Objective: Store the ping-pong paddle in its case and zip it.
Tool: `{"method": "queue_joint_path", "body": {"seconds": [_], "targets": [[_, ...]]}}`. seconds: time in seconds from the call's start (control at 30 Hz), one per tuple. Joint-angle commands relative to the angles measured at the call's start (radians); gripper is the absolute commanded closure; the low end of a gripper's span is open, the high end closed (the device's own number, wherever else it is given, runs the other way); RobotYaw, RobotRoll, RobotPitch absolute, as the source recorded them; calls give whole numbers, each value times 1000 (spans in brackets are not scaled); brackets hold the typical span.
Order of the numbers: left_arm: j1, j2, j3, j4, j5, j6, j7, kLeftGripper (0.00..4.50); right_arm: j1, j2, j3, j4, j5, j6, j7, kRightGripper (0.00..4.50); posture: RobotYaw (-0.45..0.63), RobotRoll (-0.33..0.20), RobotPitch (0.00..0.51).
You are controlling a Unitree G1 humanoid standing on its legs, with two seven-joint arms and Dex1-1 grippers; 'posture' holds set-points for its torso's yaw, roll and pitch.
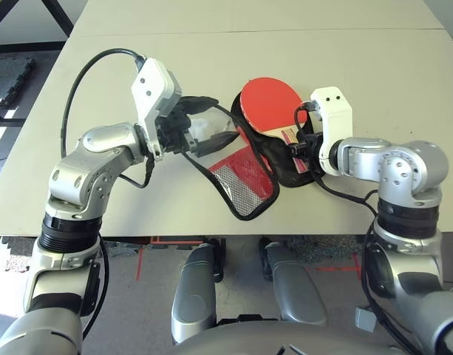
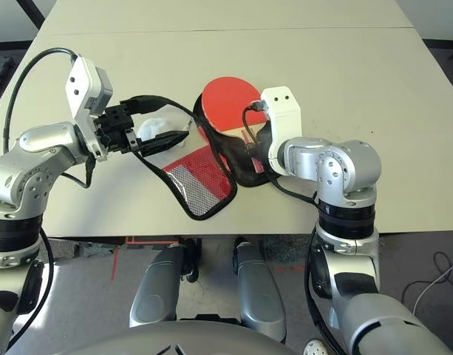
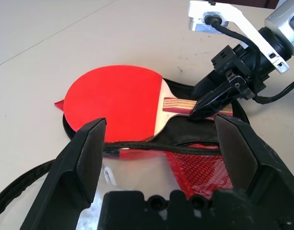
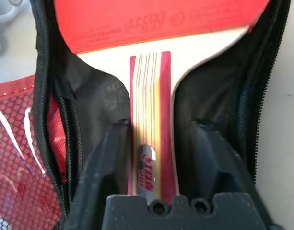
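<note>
1. Beige table (image 1: 374, 81) carries the case (image 1: 244, 181), unzipped and spread wide
2. Ping-pong paddle (image 1: 269, 103) lies in its black lining
3. My right gripper (image 4: 154, 158) straddles the handle, fingers released
4. My left gripper (image 3: 158, 158) gapes over the case's zipper edge, holding nothing

A pale beige surface (image 1: 374, 66) with a seam across its far part; below its near edge, grey speckled floor (image 1: 322, 248) with red tape marks (image 1: 156, 244).
</note>
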State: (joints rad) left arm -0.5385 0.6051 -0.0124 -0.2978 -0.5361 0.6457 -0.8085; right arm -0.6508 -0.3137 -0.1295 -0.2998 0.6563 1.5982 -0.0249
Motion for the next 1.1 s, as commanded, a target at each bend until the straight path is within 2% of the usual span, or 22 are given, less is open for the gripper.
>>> {"method": "queue_joint_path", "body": {"seconds": [0.03,0.07,0.1,0.27,0.47,0.6,0.8,1.1], "targets": [[1,-5,-18,15,14,-14,-10,0,-16,-41,-5,19,120,16,-54,636,87,0,257],[-1,-7,-19,17,16,-16,-9,0,-25,-59,-9,26,163,16,-66,211,87,0,257],[-3,-9,-20,19,18,-18,-9,0,-35,-83,-9,30,206,16,-76,40,86,0,255],[-4,-8,-18,30,26,-31,-11,0,-68,-160,-3,61,373,16,-146,40,83,0,252],[8,-5,-19,33,35,-44,-16,0,-42,-162,11,85,446,16,-220,40,89,0,254],[12,-6,-18,24,34,-39,-11,0,0,-150,25,78,479,16,-256,939,99,0,257],[15,-5,-17,12,31,-30,-5,0,10,-180,38,72,522,16,-280,3194,99,0,259],[13,-13,-28,14,33,-29,-2,0,11,-230,35,59,624,16,-319,3220,87,0,261]]}}
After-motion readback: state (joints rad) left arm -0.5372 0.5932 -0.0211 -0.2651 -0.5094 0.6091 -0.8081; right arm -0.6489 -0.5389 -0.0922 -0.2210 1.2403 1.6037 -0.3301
